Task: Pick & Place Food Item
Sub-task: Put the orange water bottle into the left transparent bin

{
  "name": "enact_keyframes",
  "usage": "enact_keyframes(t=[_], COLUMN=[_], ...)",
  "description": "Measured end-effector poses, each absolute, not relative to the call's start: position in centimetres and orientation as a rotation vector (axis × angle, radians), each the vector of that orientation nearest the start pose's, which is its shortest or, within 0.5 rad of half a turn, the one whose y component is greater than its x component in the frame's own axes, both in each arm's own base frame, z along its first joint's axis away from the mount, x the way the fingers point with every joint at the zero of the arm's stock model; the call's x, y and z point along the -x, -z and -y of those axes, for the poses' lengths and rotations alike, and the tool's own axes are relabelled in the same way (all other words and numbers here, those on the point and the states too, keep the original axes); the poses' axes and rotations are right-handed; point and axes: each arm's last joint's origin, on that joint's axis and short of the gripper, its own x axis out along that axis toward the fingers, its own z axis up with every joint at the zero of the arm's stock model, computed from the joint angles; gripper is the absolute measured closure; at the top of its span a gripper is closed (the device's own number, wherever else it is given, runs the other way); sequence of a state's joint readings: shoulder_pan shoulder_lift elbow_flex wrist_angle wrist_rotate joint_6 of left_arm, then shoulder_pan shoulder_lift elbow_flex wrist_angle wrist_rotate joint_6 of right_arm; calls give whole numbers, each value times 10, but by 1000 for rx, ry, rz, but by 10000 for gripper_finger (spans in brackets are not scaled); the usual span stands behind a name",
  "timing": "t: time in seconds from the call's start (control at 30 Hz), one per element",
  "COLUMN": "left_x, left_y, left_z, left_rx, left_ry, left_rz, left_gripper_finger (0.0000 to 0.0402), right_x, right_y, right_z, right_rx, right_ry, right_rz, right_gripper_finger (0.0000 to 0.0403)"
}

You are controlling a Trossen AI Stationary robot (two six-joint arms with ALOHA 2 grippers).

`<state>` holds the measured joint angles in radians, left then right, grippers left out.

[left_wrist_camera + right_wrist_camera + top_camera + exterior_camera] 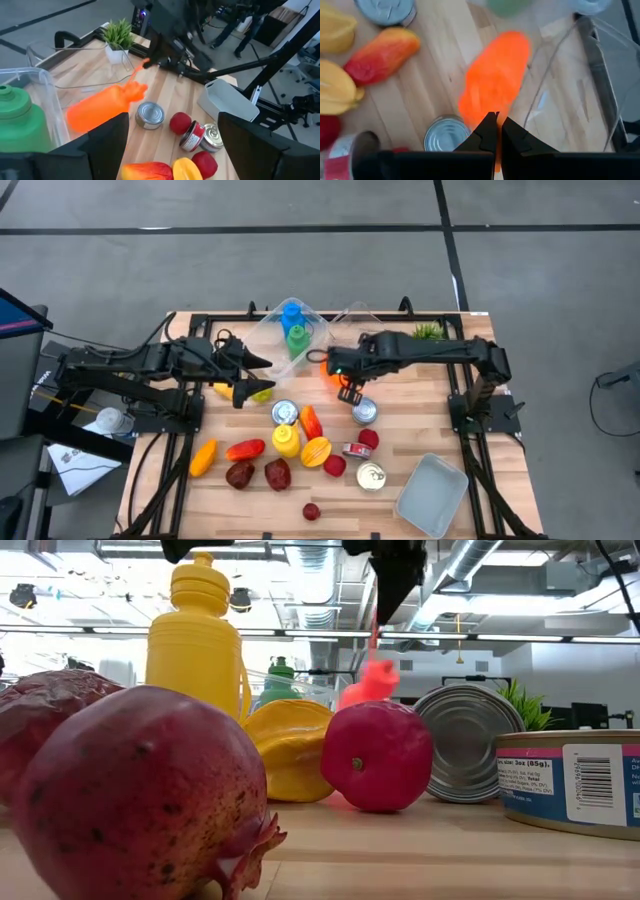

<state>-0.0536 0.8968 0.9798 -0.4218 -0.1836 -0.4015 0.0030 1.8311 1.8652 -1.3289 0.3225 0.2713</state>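
Note:
An orange plastic bottle (pixel 102 107) hangs in the air from my right gripper (pixel 497 122), which is shut on a thin orange strap at the bottle's top. In the high view the bottle (pixel 328 372) hangs between a clear container and the cans. In the low view it (pixel 368 685) dangles behind a red fruit. My left gripper (pixel 175 150) is open and holds nothing. It hovers over a yellow-green fruit (pixel 252 392) left of the container. My right gripper pinches the bottle's thin strap (pixel 140 72) between its two fingertips (pixel 390 600), coming from above and pointing down. The bottle hangs below the fingers, lifted clear of the table, with its body tilted.
A clear plastic container (pixel 318 332) at the far edge holds a blue and a green bottle. Cans, red and yellow fruits and a yellow bottle (pixel 285 440) crowd the middle. A grey tray (pixel 432 495) lies near right, and a small potted plant (pixel 428 332) stands far right.

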Motion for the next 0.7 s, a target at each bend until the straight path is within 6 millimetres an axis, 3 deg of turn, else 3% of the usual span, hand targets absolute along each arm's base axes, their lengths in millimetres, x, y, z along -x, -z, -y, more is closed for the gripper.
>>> enact_keyframes(t=[0.13, 0.47, 0.7], left_x=[-185, -185, -185], left_y=[-357, -357, -357], left_z=[5, 5, 6], left_rx=[367, 406, 415], left_ry=[-197, -203, -196], left_rz=[-312, -311, -312], left_gripper_finger=[106, 106, 106], right_x=[-361, -354, -354], right_y=[-328, -376, -378], right_z=[1, -2, 12], right_rx=[60, -2, -130], right_ry=[477, 462, 413], right_rz=[-1254, -1140, -1157], right_gripper_finger=[403, 403, 403])
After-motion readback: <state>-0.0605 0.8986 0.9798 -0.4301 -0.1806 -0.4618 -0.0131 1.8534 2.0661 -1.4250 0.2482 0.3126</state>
